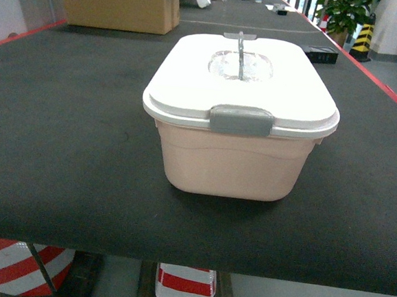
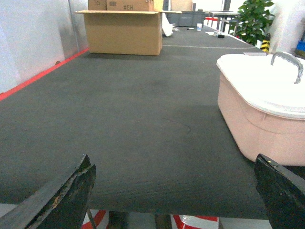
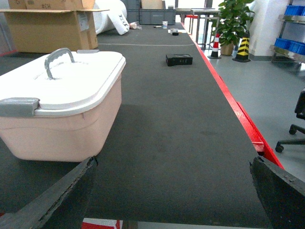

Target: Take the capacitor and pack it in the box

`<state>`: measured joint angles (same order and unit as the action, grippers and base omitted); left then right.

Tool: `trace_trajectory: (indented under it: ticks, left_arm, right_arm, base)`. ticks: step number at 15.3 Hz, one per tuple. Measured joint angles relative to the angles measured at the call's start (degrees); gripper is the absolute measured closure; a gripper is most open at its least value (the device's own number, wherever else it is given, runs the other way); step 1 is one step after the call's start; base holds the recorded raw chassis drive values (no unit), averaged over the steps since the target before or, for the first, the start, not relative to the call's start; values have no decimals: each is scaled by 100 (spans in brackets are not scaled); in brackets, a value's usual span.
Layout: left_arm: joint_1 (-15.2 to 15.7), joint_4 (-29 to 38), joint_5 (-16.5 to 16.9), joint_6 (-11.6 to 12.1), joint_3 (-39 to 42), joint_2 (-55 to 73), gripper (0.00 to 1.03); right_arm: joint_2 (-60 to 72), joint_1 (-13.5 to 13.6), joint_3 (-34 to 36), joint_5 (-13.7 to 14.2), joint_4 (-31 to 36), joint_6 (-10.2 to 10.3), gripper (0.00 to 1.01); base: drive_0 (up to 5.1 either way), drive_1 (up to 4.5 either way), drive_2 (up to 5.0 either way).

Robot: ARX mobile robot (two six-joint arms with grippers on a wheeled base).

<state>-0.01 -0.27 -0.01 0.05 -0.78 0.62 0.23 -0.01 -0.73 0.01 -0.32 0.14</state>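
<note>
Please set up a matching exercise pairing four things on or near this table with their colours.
Things:
1. box
2. lid
3. clip
4. carton

Colours:
A. grey
B. brown
C. pale pink
D. white

Pairs: 1-C, 2-D, 3-A, 4-B
</note>
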Motion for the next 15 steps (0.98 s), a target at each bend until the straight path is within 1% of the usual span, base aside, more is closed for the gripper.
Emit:
trace_trajectory:
  ticks: [15]
  left_arm:
    - [0, 0, 0, 0, 0, 0, 5]
  right_arm:
    - [0, 0, 0, 0, 0, 0, 3]
  base:
    - [0, 0, 0]
